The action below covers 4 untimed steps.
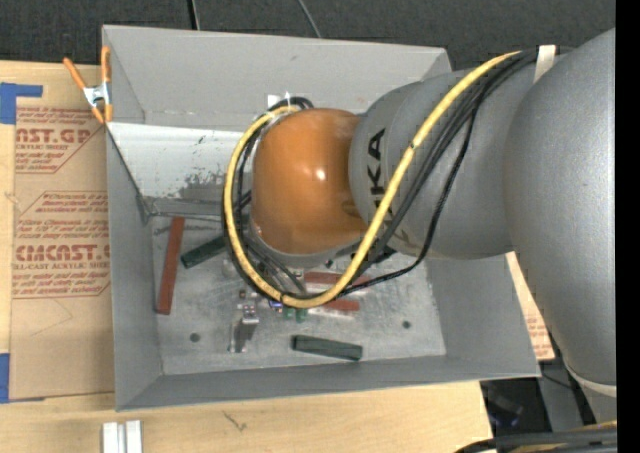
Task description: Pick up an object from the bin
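Grey bin [130, 341]: my gripper [258, 303] sits low at centre; open or closed, I cannot tell. Red strip [335, 306] lies at its four o'clock. Approach step, I judge; next needs a sure grasp.

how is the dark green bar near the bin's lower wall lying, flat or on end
Flat. The green bar lies lengthwise on the bin floor, its long side showing, touching nothing else.
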### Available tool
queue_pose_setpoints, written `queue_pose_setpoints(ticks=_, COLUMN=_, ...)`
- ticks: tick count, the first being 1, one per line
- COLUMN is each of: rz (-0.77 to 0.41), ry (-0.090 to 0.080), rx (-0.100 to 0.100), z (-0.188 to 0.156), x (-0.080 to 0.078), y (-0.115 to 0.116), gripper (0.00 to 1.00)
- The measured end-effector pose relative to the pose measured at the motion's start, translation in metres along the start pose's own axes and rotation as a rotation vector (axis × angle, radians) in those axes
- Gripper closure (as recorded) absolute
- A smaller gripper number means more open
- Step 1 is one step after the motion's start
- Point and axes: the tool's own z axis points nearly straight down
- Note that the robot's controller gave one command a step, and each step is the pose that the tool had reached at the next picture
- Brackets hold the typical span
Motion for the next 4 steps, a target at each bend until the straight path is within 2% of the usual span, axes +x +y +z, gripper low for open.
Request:
queue_pose_setpoints(ticks=1, rz=0.000, ry=0.000, rx=0.000, z=0.000, x=0.000, y=0.000, gripper=0.00)
queue_pose_setpoints(ticks=2, rz=-0.095, ry=-0.006, rx=-0.001, z=0.030, x=-0.041, y=-0.013, gripper=0.00)
queue_pose_setpoints(ticks=3, rz=-0.126, ry=-0.003, rx=0.001, z=0.056, x=-0.060, y=0.004, gripper=0.00)
queue_pose_setpoints(ticks=4, rz=-0.053, ry=-0.013, rx=-0.004, z=0.105, x=-0.040, y=-0.092, gripper=1.00)
